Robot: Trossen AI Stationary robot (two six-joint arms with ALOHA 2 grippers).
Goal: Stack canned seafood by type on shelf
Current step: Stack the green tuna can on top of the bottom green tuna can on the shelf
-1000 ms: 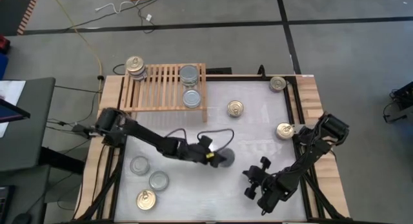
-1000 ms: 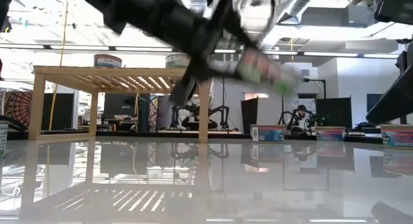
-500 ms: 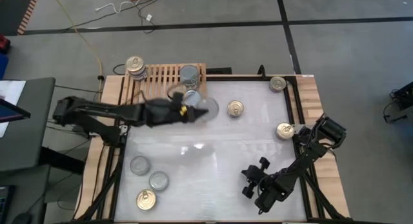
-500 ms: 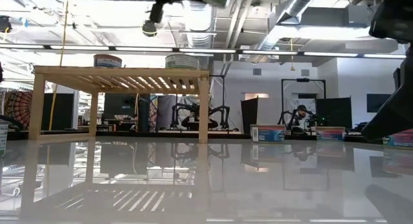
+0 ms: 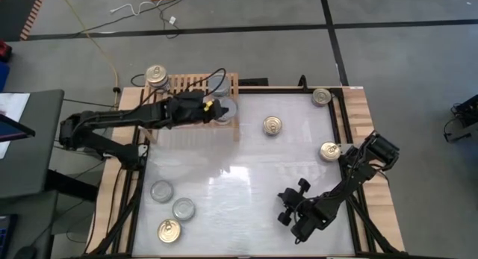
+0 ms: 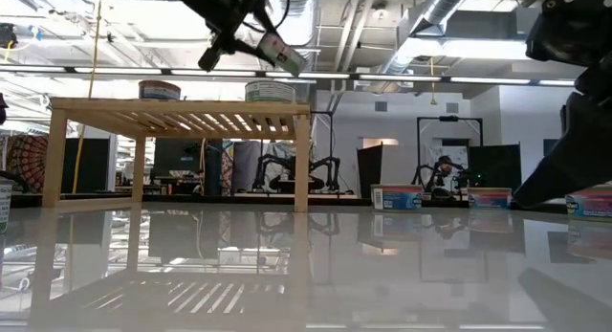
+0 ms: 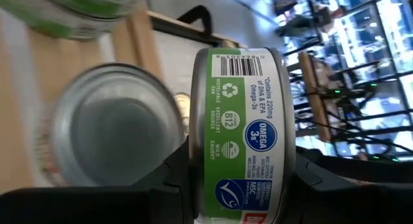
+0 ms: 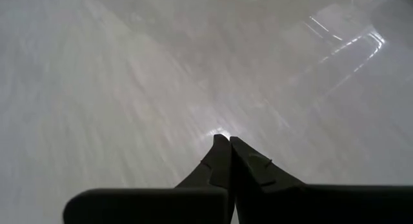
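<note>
On the left of the counter (image 5: 246, 162), three tins are seen near its front corner: two silver-topped (image 5: 161, 191) and (image 5: 184, 209), one gold-topped (image 5: 169, 231). At the back left, a gold-topped tin (image 5: 155, 74) is stacked on the far left end of the wooden shelf (image 5: 179, 86). The left pincer (image 5: 218, 110) is held above the shelf's right end, clenched on a green-labelled tin (image 7: 244, 137), which is raised just over a silver-topped tin (image 7: 110, 143) resting on the slats. Further right, gold-topped tins (image 5: 272, 125) are found on the counter beside the shelf, at the back right corner (image 5: 322, 97) and by the right edge (image 5: 329, 150). The right pincer (image 5: 287, 208) is kept low over the front right of the counter, its fingers (image 8: 222, 159) pressed together on nothing.
</note>
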